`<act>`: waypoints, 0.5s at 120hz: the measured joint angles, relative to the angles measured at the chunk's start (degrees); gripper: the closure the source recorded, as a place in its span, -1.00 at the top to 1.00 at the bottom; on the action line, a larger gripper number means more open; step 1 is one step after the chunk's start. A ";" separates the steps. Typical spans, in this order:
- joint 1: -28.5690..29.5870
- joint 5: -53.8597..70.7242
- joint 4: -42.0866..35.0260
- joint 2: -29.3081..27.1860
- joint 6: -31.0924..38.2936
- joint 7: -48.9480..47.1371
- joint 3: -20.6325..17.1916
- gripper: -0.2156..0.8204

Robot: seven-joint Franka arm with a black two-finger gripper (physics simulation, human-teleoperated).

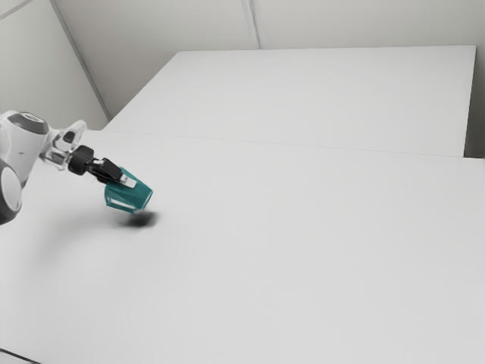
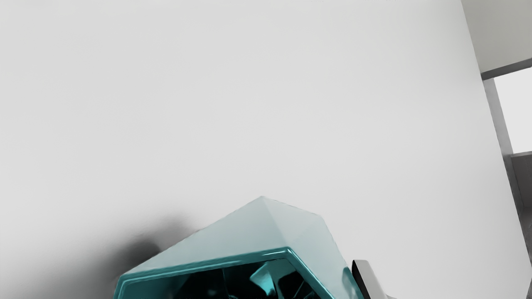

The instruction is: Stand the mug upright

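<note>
Tilted in the air above the table, the teal faceted mug (image 1: pixel 127 199) is held by my gripper (image 1: pixel 126 181) at its upper part, with a dark shadow on the table just below it. In the wrist view the mug (image 2: pixel 249 232) shows its angular rim and dark, shiny inside, the opening facing toward my hand. One finger of the gripper (image 2: pixel 368 278) lies against the mug's outer side; the opposite finger is hidden by the mug.
A broad white table (image 1: pixel 303 250) stretches under and beyond the mug. Behind it stands another pale flat surface (image 1: pixel 326 91), in front of light walls. A thin dark cable-like line (image 1: pixel 19 356) crosses the exterior view's lower left corner.
</note>
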 joint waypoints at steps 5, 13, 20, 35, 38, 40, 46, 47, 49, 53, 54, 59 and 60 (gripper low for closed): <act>-1.33 0.15 -0.01 -1.24 0.35 -0.33 -0.07 -0.88; -4.34 1.18 -0.10 -3.35 1.43 -0.98 -0.18 -0.89; -7.46 2.81 -0.65 -5.26 2.75 -1.69 -0.27 -0.90; -14.36 8.99 -5.87 -10.43 7.46 -3.60 -0.32 -0.91; -15.83 10.78 -7.19 -11.83 8.68 -4.08 -0.32 -0.91; -16.79 12.00 -7.95 -12.69 9.52 -4.41 -0.33 -0.92; -19.63 15.82 -10.11 -15.15 12.01 -5.48 -0.34 -0.92; -20.08 16.43 -10.43 -15.53 12.41 -5.67 -0.34 -0.92; -20.94 17.66 -11.13 -16.36 13.20 -6.06 -0.34 -0.92; -22.55 20.10 -12.33 -17.91 14.69 -6.87 -0.35 -0.92; -22.93 20.74 -12.59 -18.30 15.04 -7.08 -0.35 -0.92; -24.62 23.72 -13.64 -20.11 16.63 -8.15 -0.36 -0.92; -24.94 24.35 -13.86 -20.49 16.92 -8.38 -0.37 -0.93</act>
